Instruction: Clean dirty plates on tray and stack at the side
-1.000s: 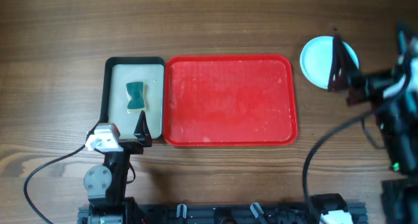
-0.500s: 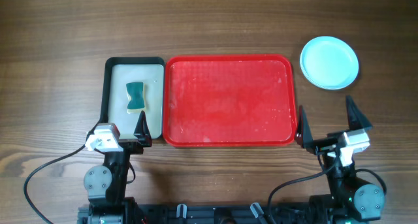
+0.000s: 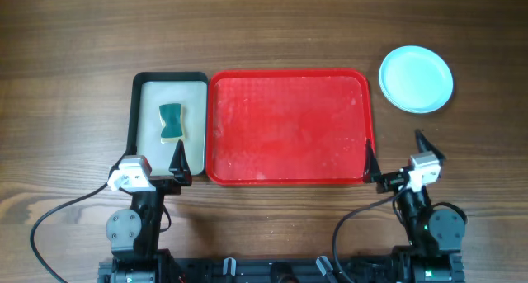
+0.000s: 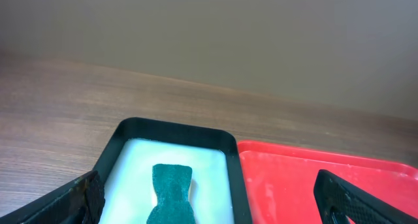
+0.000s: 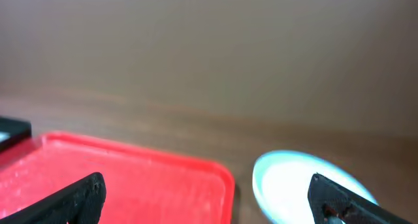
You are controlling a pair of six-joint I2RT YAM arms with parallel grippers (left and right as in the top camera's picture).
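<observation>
Right of the red tray (image 3: 289, 126), clear of its rim, a pale blue plate (image 3: 416, 78) rests on the table (image 3: 289, 27). Left pincer (image 4: 208, 183) sits at the near edge of the black-rimmed tray (image 3: 136, 110) holding a teal sponge (image 3: 171, 121), fingers apart. Right pincer (image 3: 394, 147) sits beside the red tray's near right corner, fingers likewise apart.

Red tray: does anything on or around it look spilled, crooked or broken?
Nothing serious. The red tray sits square, though faint pale smudges mottle its surface. The pale blue plate lies flat on the table to its right, and the teal sponge rests inside the small black-rimmed tray.
</observation>
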